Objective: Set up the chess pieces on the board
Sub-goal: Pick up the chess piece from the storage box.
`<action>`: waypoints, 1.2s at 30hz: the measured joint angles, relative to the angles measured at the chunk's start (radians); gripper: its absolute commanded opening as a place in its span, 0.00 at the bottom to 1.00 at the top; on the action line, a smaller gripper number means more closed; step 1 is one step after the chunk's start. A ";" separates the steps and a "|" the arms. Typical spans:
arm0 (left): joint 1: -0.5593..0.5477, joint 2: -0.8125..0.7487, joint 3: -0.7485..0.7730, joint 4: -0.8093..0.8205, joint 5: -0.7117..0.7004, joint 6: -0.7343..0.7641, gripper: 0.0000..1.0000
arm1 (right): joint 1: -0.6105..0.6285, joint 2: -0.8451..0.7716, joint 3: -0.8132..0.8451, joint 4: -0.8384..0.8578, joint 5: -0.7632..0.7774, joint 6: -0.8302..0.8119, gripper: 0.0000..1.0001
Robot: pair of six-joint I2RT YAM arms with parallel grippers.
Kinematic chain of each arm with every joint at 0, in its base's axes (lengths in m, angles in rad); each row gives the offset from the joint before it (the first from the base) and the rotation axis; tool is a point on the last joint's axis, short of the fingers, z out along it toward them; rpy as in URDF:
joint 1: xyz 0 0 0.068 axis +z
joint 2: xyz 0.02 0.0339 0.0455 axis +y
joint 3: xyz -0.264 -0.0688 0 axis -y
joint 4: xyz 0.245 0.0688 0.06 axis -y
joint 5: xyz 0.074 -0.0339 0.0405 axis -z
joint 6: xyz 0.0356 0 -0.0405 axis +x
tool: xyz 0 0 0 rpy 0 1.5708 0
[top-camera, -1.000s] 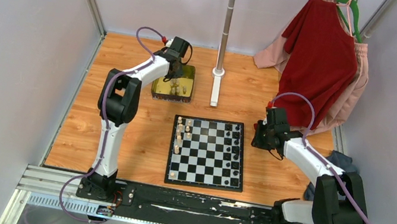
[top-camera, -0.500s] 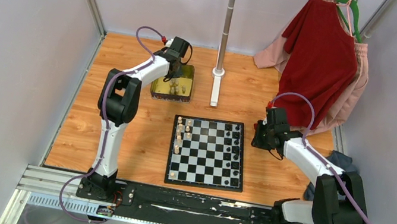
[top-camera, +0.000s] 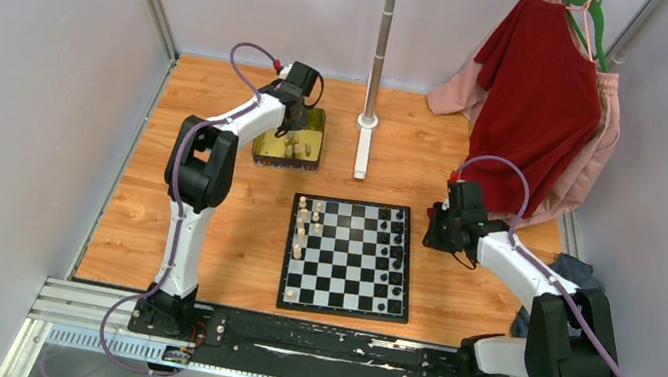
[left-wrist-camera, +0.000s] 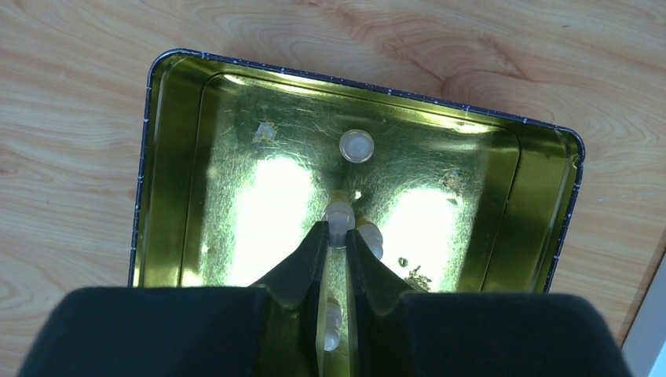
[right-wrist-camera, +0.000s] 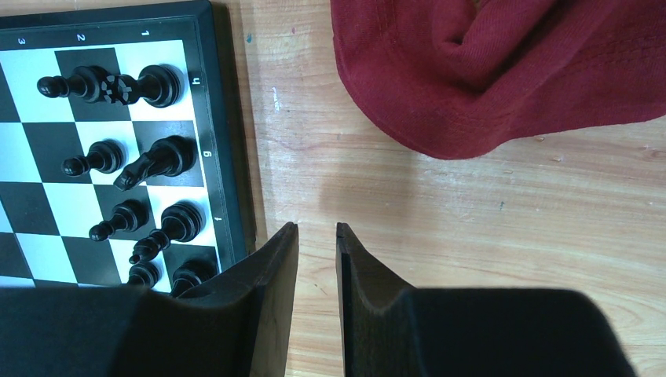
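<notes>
L claw (left-wrist-camera: 336, 229): clenched, gripping one pale piece (left-wrist-camera: 339, 214) betw. its fingertips. The arm is reaching down into a gold tin (left-wrist-camera: 169, 173). The tin is sitting on the worktop (top-camera: 202, 228) beyond the far-left corner of the board (top-camera: 347, 272), apart from it.

Tin contents, wrist view: three more loose pale pcs.
- One (left-wrist-camera: 357, 145) is sitting near the tin's far wall, seen end-on.
- One (left-wrist-camera: 371, 240) is touching the gripped piece on its right.
- One (left-wrist-camera: 331, 326) is lying under the claw, partly hidden.

R claw (right-wrist-camera: 316, 232): released, nothing betw. the fingers, only a narrow gap showing. It is hovering over bare worktop just beside the board's right edge, near the far-right corner.

Board status, top view:
- Pale pieces (top-camera: 301, 229) are standing along the board's left edge, mostly in the far half, w/ one more at the near-left corner.
- Black pieces (top-camera: 395, 244) are standing in two files along the board's right edge.
- Centre squares are showing bare checks.

A red garment (right-wrist-camera: 503, 71) is hanging over the worktop off the board's far-right corner, beyond the R claw.
</notes>
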State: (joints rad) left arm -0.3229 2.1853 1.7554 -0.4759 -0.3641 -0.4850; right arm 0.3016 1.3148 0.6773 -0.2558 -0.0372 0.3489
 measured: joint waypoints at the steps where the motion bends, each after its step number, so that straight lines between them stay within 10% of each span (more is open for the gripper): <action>1: 0.000 0.000 0.000 0.002 0.000 0.003 0.00 | 0.000 0.000 0.000 0.000 0.000 0.000 0.29; 36: 0.000 -0.187 -0.086 0.024 -0.083 0.105 0.00 | 0.000 0.006 0.000 0.000 0.002 0.000 0.29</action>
State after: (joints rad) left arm -0.3229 1.9980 1.6695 -0.4522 -0.4469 -0.3801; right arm 0.3016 1.3212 0.6769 -0.2554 -0.0357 0.3485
